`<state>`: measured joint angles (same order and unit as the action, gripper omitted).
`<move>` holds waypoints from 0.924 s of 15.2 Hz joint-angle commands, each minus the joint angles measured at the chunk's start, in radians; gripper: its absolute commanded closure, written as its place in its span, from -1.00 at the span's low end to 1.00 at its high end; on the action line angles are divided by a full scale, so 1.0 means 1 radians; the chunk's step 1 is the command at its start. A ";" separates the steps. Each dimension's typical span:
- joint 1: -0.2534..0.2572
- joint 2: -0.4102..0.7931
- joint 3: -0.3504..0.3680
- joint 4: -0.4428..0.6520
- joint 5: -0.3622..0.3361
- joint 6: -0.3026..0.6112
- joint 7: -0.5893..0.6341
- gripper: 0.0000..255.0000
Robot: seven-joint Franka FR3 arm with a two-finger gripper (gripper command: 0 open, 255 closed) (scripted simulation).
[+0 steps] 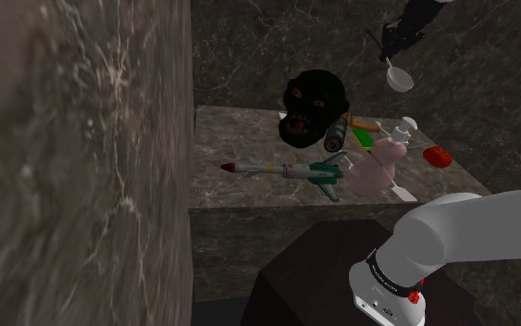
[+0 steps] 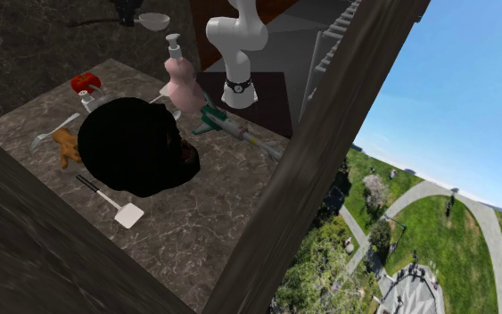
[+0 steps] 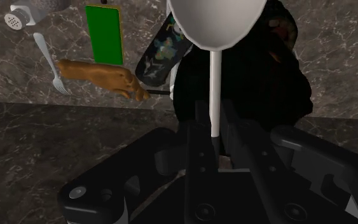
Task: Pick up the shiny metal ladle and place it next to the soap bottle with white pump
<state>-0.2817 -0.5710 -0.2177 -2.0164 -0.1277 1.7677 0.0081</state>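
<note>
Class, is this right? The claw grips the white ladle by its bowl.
Not quite. The claw grips the white ladle by its handle, not its bowl; the bowl sticks out free beyond the fingers. The wrist view shows this.

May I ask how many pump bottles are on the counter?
1: the pink bottle with a white pump, beside the toy rocket; the large black object may hide others.

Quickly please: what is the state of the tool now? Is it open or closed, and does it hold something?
Tool: closed, holding the ladle by its handle.
</note>
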 commanded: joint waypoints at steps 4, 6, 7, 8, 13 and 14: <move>-0.026 -0.014 -0.098 0.016 -0.020 -0.018 -0.119 1.00; -0.035 -0.016 -0.139 0.025 -0.028 -0.023 -0.167 1.00; -0.039 -0.016 -0.160 0.031 -0.031 -0.026 -0.191 1.00; -0.043 -0.014 -0.181 0.038 -0.034 -0.028 -0.216 1.00; -0.054 0.011 -0.293 0.091 -0.044 -0.041 -0.341 1.00; -0.055 0.019 -0.317 0.105 -0.044 -0.044 -0.367 1.00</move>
<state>-0.3371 -0.5656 -0.5050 -1.9321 -0.1725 1.7269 -0.3260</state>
